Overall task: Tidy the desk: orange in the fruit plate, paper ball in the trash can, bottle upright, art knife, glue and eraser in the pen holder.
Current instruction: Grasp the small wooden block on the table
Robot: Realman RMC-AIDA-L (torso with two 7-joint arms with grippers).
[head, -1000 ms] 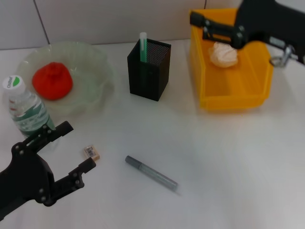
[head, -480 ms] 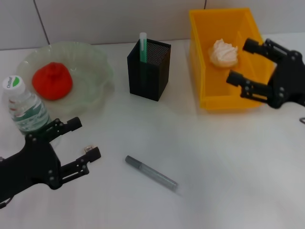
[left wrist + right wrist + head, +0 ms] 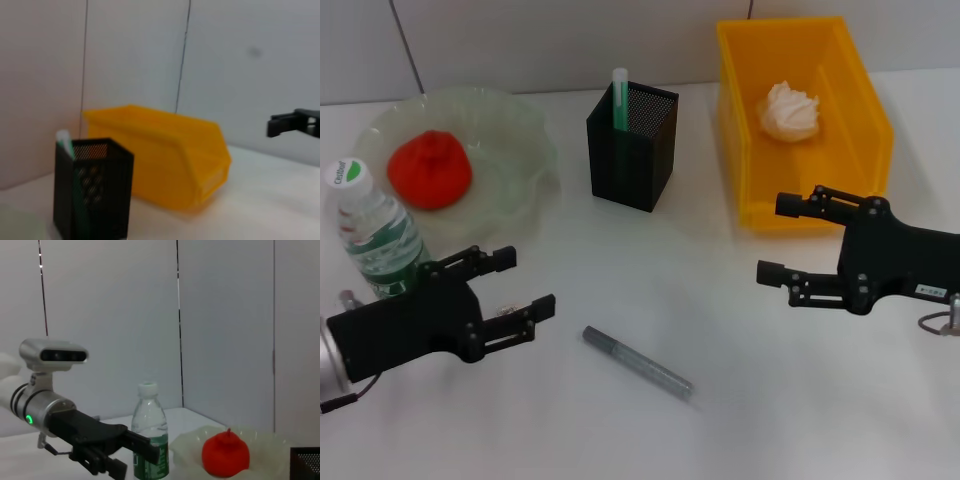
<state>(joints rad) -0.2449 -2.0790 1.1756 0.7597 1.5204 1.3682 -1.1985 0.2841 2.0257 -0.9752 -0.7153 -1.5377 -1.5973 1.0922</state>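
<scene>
Head view: the left gripper (image 3: 528, 286) hung with fingers spread wide above the eraser (image 3: 503, 312), near the upright bottle (image 3: 373, 233). The right gripper (image 3: 788, 240) gaped empty just before the trash can (image 3: 760, 190) holding the paper ball (image 3: 790, 111). The orange (image 3: 430, 170) lay in the fruit plate (image 3: 525, 140). Left wrist view: pen holder (image 3: 97, 187) stood before the bin. Right wrist view: bottle beside the orange.

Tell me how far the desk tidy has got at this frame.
Done: orange in fruit plate, paper ball in trash can, bottle upright. Open left gripper hovers above the eraser, partly hidden now. Art knife remains on the desk. Right gripper open, empty.
</scene>
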